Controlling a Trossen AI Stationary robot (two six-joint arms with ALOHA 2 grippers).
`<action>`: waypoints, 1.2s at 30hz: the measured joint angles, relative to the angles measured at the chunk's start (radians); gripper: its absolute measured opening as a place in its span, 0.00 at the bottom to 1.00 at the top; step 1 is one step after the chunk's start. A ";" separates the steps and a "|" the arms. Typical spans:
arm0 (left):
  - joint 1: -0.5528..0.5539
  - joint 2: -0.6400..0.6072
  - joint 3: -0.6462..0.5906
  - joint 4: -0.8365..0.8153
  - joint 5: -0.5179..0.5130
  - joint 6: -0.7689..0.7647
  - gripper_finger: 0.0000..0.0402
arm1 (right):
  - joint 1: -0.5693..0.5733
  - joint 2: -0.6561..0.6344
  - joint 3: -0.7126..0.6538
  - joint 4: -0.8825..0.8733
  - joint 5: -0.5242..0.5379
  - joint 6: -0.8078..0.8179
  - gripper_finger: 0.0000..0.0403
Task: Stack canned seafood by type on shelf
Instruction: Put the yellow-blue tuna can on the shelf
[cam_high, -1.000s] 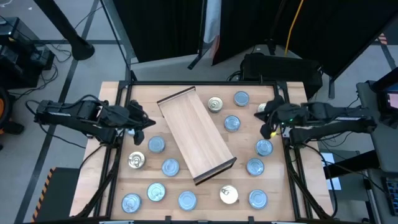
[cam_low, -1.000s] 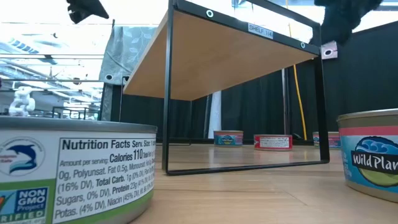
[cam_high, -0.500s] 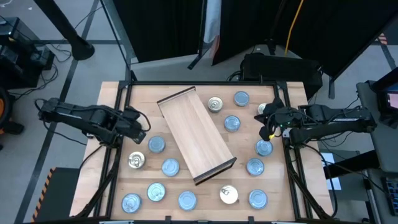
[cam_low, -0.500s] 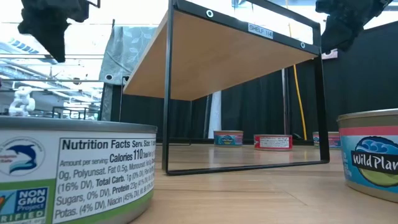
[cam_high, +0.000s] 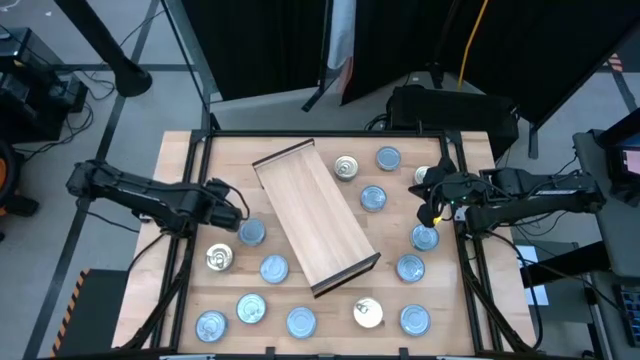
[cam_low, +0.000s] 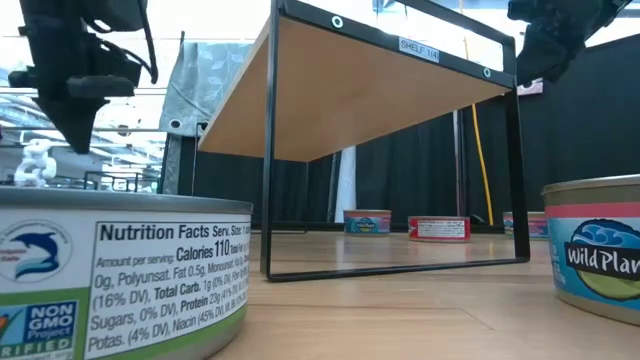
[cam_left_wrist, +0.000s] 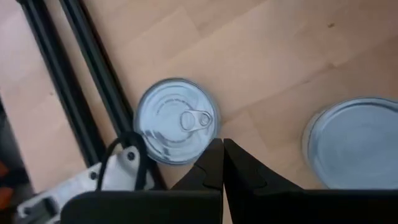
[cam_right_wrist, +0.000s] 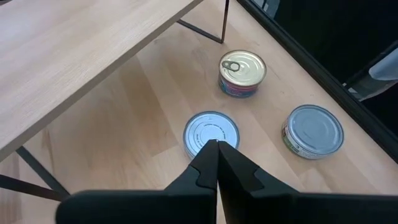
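Tabletop (cam_high: 300, 150) evenly and brightly lit from above; only soft, short shadows are cast beside the shelf (cam_high: 315, 217). Low view backlit: windows behind the shelf (cam_low: 370, 85) are blown out, arms reduced to silhouettes. Nearest tin (cam_low: 115, 270) is rendered oversized and slightly soft. Left wrist view is mildly blurred throughout.

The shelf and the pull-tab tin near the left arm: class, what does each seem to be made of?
The shelf: light wood board, matte, grain visible, on a thin dark frame, probably metal. The pull-tab tin: shiny silvery metal lid with pressed rings and a ring pull.
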 joint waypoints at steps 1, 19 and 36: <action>0.007 0.000 -0.006 0.014 0.015 0.011 0.01 | 0.000 0.000 0.000 0.002 0.000 -0.001 0.00; 0.155 0.000 -0.197 0.195 0.044 0.129 0.01 | 0.000 0.000 0.000 0.067 0.000 -0.027 0.00; 0.182 0.003 -0.289 0.371 0.030 0.188 0.01 | 0.000 0.000 0.000 0.066 0.000 -0.034 0.00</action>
